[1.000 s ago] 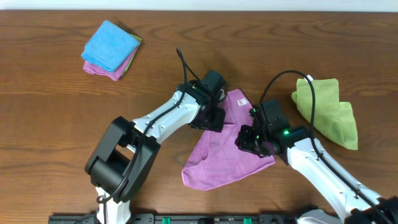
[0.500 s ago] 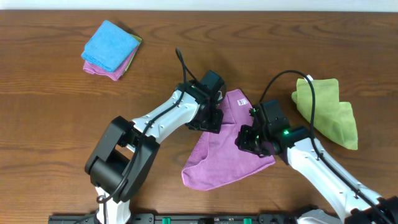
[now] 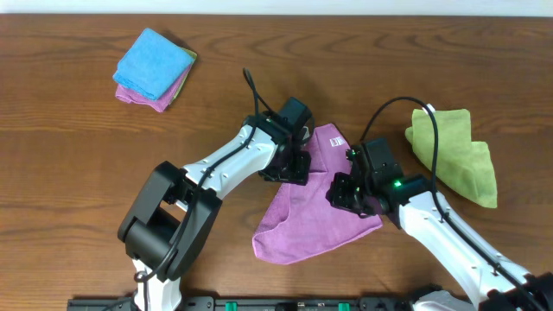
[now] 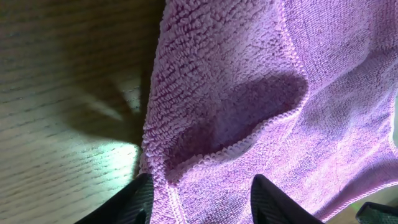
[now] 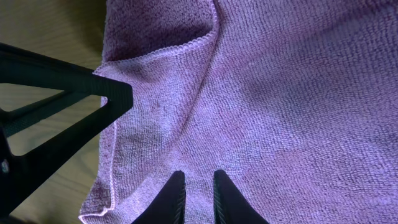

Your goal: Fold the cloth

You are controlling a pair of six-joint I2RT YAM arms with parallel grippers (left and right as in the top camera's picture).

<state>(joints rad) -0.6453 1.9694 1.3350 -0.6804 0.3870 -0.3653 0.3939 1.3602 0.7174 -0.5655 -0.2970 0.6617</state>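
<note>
The purple cloth [image 3: 315, 207] lies rumpled and partly doubled over on the wooden table, its white label near its top edge. My left gripper [image 3: 294, 168] is open at the cloth's upper left edge. In the left wrist view its fingers [image 4: 202, 202] straddle the hemmed edge of the purple cloth [image 4: 249, 93]. My right gripper [image 3: 342, 195] is low on the cloth's right part. In the right wrist view its fingers [image 5: 199, 199] are nearly together, with the purple cloth [image 5: 292, 93] between the tips. The left gripper's dark fingers show at that view's left.
A crumpled green cloth [image 3: 454, 155] lies at the right. A stack of folded cloths with a blue one on top [image 3: 155, 67] sits at the back left. The two grippers are close together over the purple cloth.
</note>
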